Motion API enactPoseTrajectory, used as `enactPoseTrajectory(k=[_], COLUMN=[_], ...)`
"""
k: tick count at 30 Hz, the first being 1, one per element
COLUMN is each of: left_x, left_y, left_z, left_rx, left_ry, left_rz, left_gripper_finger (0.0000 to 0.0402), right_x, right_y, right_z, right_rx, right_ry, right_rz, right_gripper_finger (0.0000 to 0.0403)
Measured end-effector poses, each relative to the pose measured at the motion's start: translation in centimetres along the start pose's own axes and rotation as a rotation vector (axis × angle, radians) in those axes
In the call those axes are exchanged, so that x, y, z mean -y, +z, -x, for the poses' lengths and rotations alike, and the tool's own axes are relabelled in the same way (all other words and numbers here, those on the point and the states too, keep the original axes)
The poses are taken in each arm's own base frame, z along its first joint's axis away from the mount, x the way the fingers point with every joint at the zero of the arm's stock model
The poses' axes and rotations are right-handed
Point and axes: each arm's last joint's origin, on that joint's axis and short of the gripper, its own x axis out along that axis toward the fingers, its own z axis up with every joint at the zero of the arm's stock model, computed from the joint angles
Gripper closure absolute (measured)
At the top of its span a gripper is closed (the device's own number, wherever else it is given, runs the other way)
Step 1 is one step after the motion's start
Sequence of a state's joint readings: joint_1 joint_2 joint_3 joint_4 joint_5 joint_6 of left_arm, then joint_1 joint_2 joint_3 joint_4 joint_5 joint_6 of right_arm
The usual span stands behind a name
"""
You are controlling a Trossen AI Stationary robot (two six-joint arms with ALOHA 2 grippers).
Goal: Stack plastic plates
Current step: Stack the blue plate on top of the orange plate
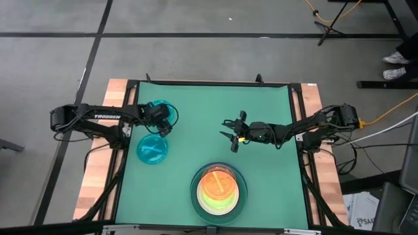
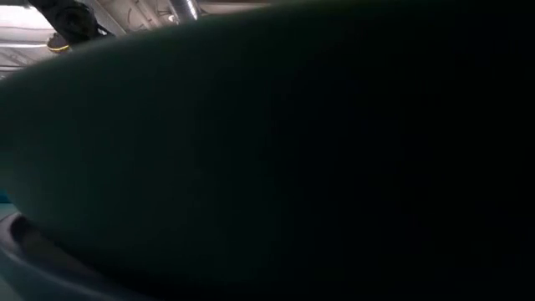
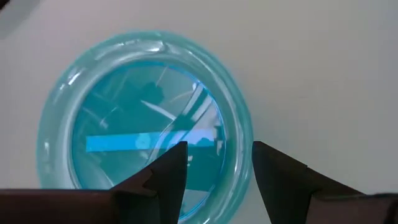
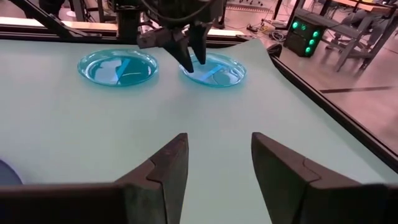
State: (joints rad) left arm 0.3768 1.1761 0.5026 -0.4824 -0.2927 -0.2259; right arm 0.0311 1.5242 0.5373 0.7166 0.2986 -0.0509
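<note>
Table (image 1: pixel 261 111): green mat surface on a wooden frame; carries all items below.

Plate stack (image 1: pixel 218 188): largest item. Round dark green rim outermost, pale and light green rings inside it, an orange plate (image 1: pixel 217 182) on top. Sits at the near edge of the mat, well apart from both sets of fingers. In the low view a dark curved plate wall (image 2: pixel 292 159) fills nearly the whole picture; nothing more can be told there.

Cyan plate, at the gripper (image 3: pixel 144 124): small, round, translucent, raised glossy rim, flat base with light streaks. Lies flat on the mat right beneath the left gripper's fingers, whose tips (image 3: pixel 175 163) stand on either side of its rim.

Cyan plate, free (image 1: pixel 152 149): same size and look. Lies flat just beside the first, clear of the fingers and not touched; in the right wrist view the pair show side by side, well beyond that arm's own fingers.

Left gripper (image 3: pixel 214 155): fingers parted, straddling the rim of the first cyan plate, not clamped on it.

Right gripper (image 1: pixel 231 131): mid-mat, above bare green surface; fingers (image 4: pixel 168 163) part open, holding nothing, well apart from every plate.
</note>
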Motion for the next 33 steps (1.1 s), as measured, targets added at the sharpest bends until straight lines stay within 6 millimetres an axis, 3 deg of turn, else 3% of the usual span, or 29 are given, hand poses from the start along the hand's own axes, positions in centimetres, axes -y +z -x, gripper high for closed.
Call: enactPoseTrajectory(k=[13, 33], left_x=[0.6, 1.4], left_y=[-0.1, 1.0], left_z=[-1.9, -1.0], left_rx=[-0.075, -0.063], left_ry=[0.021, -0.075], left_rz=[-0.077, -0.113], left_gripper_finger=[0.0228, 0.0228], right_x=[0.0, 0.0], right_y=[0.0, -0.1], right_z=[0.0, 0.0], right_rx=[0.000, -0.006], right_ry=[0.000, 0.002], right_rz=[0.007, 0.001], right_gripper_finger=[0.0233, 0.0233])
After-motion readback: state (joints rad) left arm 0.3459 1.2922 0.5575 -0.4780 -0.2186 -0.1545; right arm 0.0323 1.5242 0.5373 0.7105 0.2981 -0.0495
